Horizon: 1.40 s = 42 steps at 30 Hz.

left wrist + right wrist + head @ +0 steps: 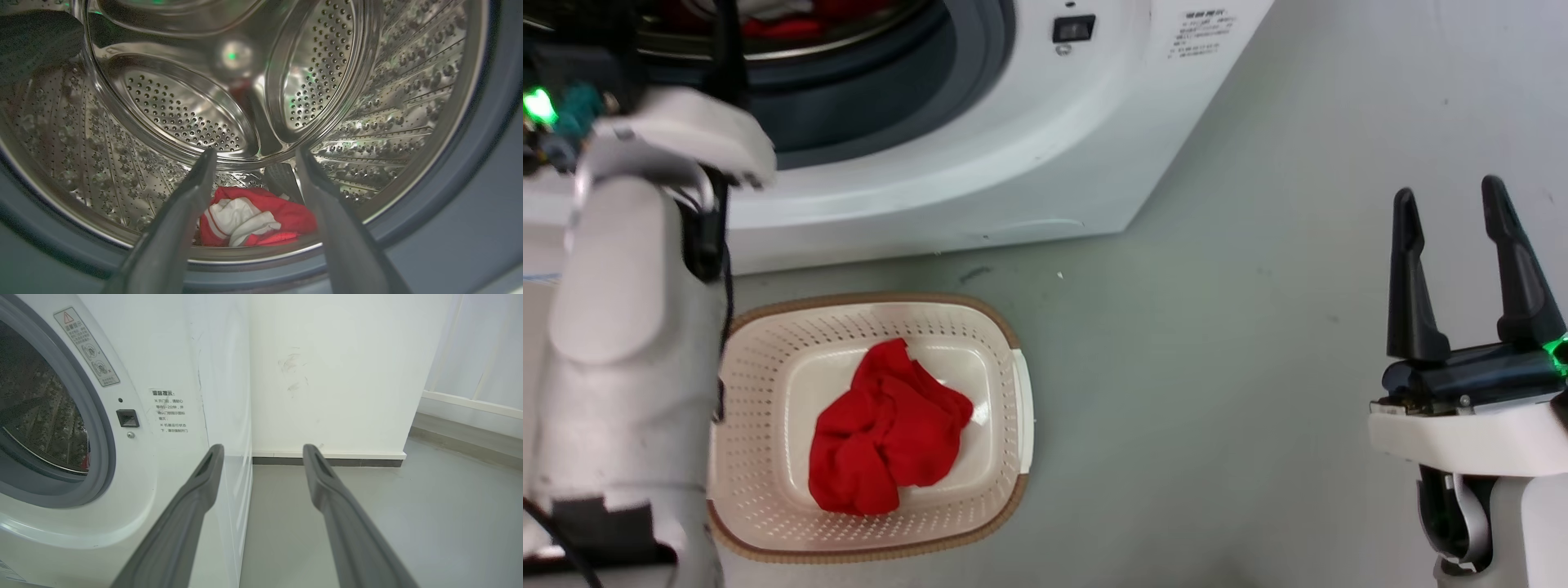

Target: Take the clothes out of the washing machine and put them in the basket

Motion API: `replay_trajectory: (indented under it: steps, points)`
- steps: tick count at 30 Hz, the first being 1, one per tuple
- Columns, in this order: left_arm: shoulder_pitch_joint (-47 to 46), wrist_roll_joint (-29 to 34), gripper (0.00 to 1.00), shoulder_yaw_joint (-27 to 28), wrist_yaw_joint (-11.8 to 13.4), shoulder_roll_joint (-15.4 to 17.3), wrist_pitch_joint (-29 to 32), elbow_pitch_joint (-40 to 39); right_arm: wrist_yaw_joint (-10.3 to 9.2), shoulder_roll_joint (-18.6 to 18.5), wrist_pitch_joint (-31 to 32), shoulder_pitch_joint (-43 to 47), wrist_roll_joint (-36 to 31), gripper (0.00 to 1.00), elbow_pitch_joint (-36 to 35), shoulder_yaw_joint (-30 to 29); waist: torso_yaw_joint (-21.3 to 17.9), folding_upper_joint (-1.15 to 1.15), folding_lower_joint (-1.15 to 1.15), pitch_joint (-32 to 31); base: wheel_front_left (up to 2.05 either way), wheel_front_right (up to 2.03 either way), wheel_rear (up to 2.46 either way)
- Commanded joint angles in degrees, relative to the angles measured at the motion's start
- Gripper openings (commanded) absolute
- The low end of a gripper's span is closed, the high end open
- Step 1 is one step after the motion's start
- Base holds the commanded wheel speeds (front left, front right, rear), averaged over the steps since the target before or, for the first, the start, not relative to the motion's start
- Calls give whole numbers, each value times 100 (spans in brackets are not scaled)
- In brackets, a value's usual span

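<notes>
Left hand (253, 153), fingers spread and empty, faces into the washing machine (980, 163), red-and-white clothes (253, 222) at 6 o'clock. One red garment (882, 433) lies in the basket (760, 384). Right hand (1447, 192) open at 3 o'clock.

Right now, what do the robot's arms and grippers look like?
Both arms are smooth, rounded pale-white shells; the left forearm has a black cable beside it. The right gripper has two long, tapered black fingers on a dark base above a white wrist. The left gripper looks alike. A green light glows at each wrist.
</notes>
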Motion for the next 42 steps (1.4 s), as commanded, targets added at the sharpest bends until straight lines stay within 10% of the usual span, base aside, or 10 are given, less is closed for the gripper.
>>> replay_trajectory:
  steps: [1,26,42]
  points:
    - [-380,50,100,-29,-33,123,87,236,-4,12,-11,-147,84,100,-44,0,-245,0,-1,416,0,0,0]
    - [-4046,-14,100,-784,-368,1011,3951,2777,-4,11,-12,-751,588,100,-243,-147,-693,0,-1,1856,0,0,0]
    - [-4808,-48,100,-914,-110,1226,4794,3378,-4,11,-12,-850,826,100,-413,-139,-954,0,-1,2353,0,0,0]
